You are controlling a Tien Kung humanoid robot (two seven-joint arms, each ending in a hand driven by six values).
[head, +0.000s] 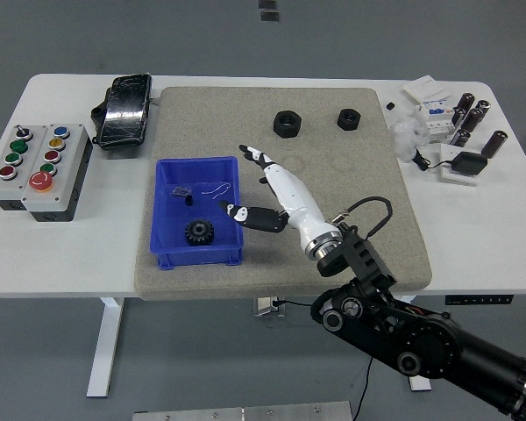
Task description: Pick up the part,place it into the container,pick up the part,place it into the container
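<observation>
No legible text, label or number on any object on the table

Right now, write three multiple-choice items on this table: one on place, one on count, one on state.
1. Where is the black gear?
A. In the blue bin
B. On the button box
C. At the mat's far edge

2. How many black nuts lie on the mat?
A. One
B. Two
C. Four

3. What is the right hand doing?
A. Gripping the gear
B. Open, holding nothing
C. Pressing a button

1 A: the gear lies on the bin floor.
2 B: two sit near the far edge.
3 B: its fingers are spread beside the bin.
</observation>
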